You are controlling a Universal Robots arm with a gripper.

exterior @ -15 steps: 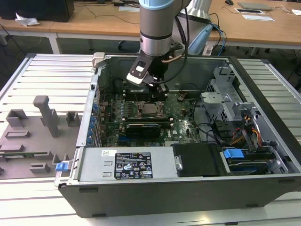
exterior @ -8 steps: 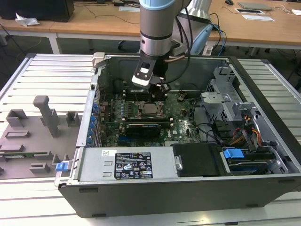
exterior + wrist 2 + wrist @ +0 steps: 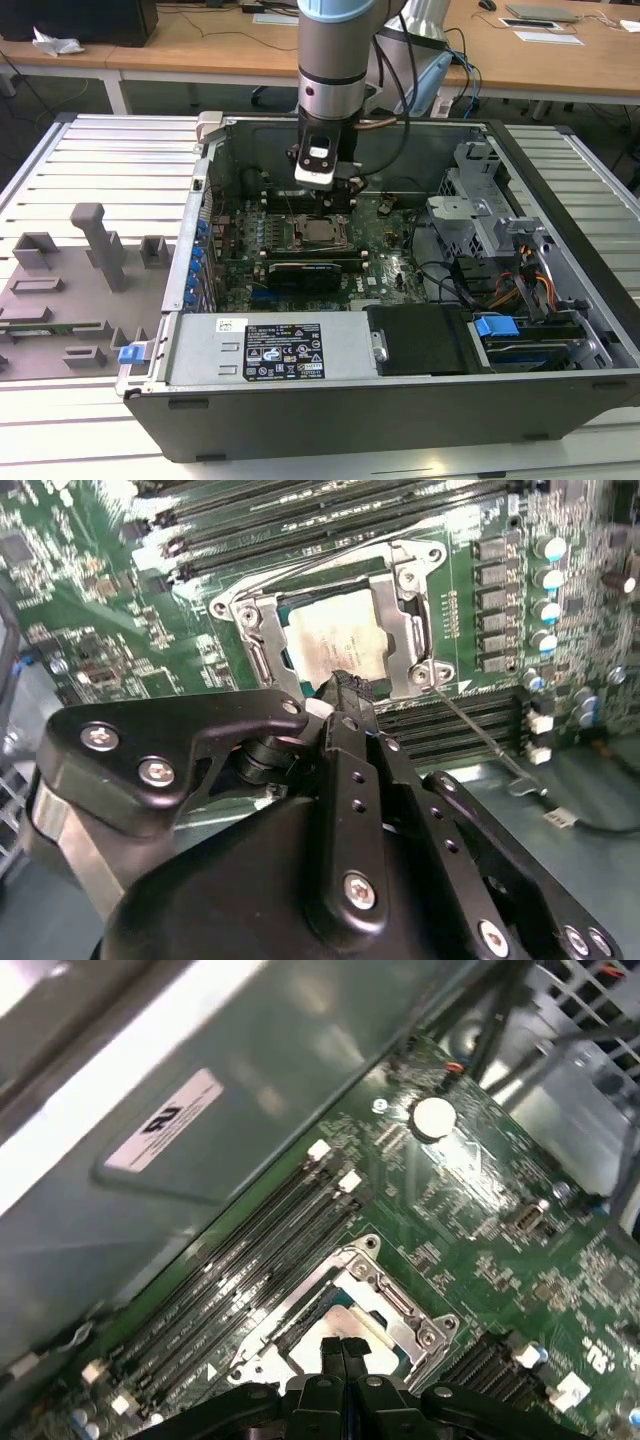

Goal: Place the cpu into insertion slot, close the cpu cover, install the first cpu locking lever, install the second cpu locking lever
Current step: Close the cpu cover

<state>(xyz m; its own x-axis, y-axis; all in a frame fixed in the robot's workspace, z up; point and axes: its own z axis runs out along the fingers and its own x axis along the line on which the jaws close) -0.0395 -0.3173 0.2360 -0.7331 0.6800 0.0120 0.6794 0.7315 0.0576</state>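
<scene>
Silvery cpu (image 3: 340, 640) face-up in insertion slot (image 3: 243, 612) (gripper (image 3: 345, 685) just above)

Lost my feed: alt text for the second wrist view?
The black claw, tips shut together, hangs at one edge of the silvery chip, which lies flat inside its steel cover frame on the green motherboard.

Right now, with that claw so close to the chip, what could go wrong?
The shut gripper hangs right at the cpu cover; a sideways slip might scrape the cpu or the motherboard. One locking lever juts out unlatched, so the cover may not be clamped and could lift.
</scene>
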